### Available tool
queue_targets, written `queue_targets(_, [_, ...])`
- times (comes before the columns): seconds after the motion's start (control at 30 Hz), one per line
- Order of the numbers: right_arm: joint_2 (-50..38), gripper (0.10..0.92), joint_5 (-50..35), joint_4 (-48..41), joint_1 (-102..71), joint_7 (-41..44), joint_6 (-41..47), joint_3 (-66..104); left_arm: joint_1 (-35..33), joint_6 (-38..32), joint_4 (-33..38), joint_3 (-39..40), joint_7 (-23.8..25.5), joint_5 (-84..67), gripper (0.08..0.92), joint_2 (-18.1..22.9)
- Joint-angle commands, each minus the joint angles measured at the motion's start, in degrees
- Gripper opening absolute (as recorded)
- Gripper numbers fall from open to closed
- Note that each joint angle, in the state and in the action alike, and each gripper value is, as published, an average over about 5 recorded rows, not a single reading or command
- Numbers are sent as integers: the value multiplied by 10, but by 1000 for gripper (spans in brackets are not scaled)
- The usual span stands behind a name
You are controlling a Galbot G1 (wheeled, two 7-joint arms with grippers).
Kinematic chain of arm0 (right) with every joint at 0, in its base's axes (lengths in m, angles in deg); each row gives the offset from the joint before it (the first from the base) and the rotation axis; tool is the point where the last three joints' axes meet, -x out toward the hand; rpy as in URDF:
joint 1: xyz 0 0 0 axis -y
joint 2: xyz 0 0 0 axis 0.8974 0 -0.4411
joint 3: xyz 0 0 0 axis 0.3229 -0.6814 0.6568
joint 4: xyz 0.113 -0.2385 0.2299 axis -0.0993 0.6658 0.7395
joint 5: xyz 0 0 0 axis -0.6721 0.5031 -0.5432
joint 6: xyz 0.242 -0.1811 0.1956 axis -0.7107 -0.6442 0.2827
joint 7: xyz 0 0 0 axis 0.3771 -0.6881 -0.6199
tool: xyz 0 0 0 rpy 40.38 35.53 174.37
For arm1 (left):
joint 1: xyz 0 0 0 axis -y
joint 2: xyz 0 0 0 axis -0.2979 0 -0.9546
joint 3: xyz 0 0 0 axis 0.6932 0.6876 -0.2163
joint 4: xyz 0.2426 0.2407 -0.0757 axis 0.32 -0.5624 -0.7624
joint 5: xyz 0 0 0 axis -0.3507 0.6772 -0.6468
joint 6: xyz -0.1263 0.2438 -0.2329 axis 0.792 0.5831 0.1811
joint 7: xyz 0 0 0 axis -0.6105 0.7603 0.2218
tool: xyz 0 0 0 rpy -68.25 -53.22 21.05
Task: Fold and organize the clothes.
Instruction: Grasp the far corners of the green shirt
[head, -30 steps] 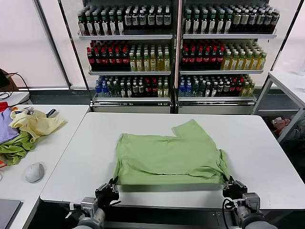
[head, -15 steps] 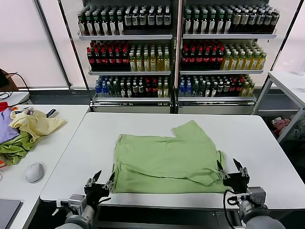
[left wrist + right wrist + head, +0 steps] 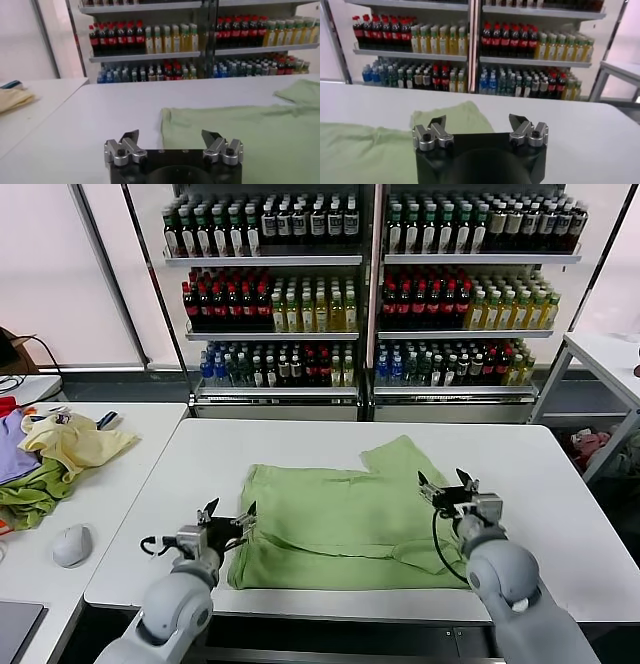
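Note:
The clothes, one light sage-green shirt (image 3: 345,524), lie flat on the white table (image 3: 560,564) with a sleeve pointing toward the back. A loose fold runs across the shirt near its front edge. My left gripper (image 3: 228,517) hovers at the middle of the shirt's left edge, open and empty. The left wrist view shows that gripper (image 3: 170,135) with jaws wide apart and the shirt (image 3: 240,130) beyond it. At the shirt's right edge my right gripper (image 3: 447,481) is also open with nothing in it. In the right wrist view the right gripper (image 3: 477,120) faces the shirt (image 3: 365,150).
A side table (image 3: 120,484) on the left carries a pale yellow garment (image 3: 75,444), a darker olive-green garment (image 3: 30,494) and a grey rounded object (image 3: 72,544). Shelves of bottles (image 3: 370,294) stand behind the table. Another white table (image 3: 610,359) is at the far right.
Both grippers opened and let go of the shirt's front corners. They then rose from the table's front edge to the shirt's left and right sides.

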Motion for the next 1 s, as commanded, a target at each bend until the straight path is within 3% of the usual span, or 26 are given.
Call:
queue_targets(0.03, [29, 823, -23, -212, 197, 0, 10, -90, 203, -2, -208, 73, -9, -21, 823, 25])
queue_targets(0.43, [94, 823, 1, -396, 278, 20, -1, -114, 265, 0, -330, 86, -5, -47, 823, 66])
queue_targets(0.87, [138, 820, 48, -501, 298, 47, -18, -103, 277, 5, -354, 101, 5, -66, 823, 88])
queue_targets(1.0, [137, 751, 48, -503, 292, 56, -17, -102, 269, 6, -354, 104, 5, -73, 807, 89])
